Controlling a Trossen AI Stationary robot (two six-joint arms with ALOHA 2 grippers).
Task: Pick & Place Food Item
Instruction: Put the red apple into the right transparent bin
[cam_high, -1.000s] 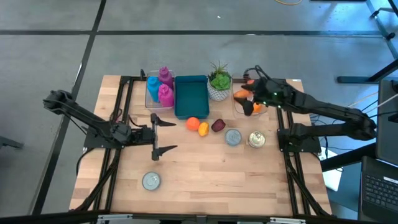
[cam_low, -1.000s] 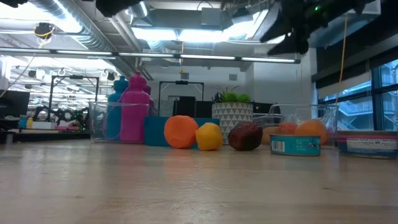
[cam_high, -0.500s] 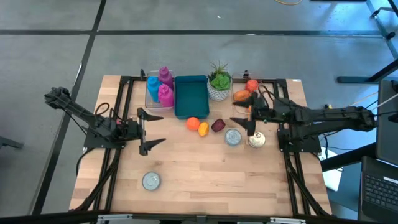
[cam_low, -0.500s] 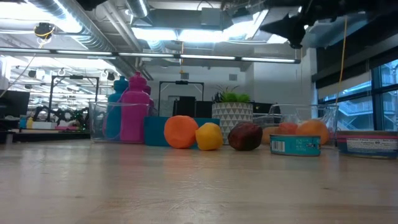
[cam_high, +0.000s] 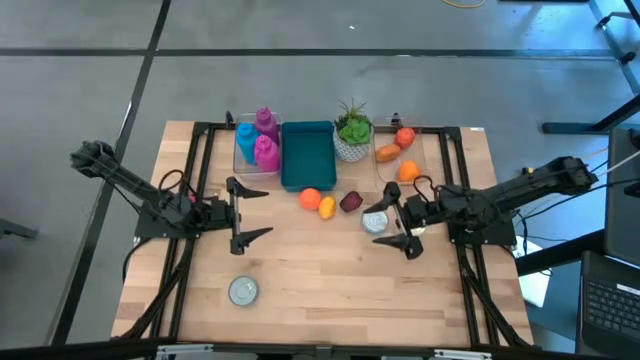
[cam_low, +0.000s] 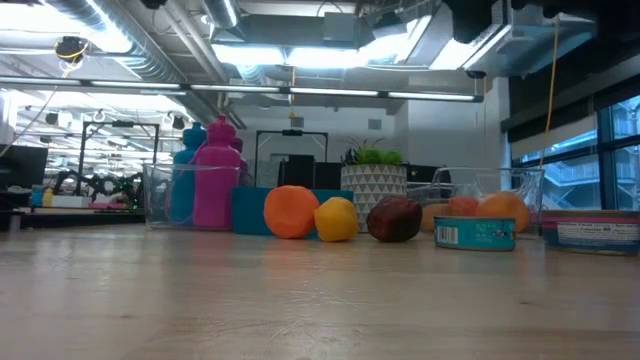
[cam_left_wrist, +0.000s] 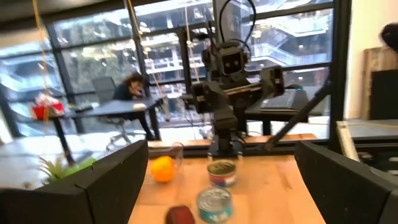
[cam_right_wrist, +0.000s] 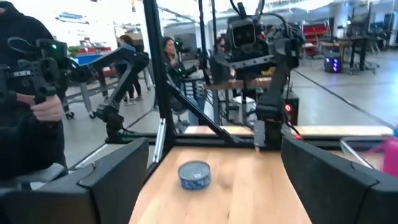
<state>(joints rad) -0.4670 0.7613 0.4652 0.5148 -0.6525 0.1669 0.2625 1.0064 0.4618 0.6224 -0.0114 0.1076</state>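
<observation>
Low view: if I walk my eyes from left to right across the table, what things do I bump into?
Pink bottle → orange → lemon → dark red fruit → small can → bigger can at the edge.

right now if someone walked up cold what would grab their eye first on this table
Probably the pink bottles in a clear bin at the table's far edge, beside a blue tray and a potted plant. Next, the row of fruit mid-table: an orange, a lemon and a dark red fruit. The left gripper and right gripper hang open over the middle, facing each other, holding nothing.
</observation>
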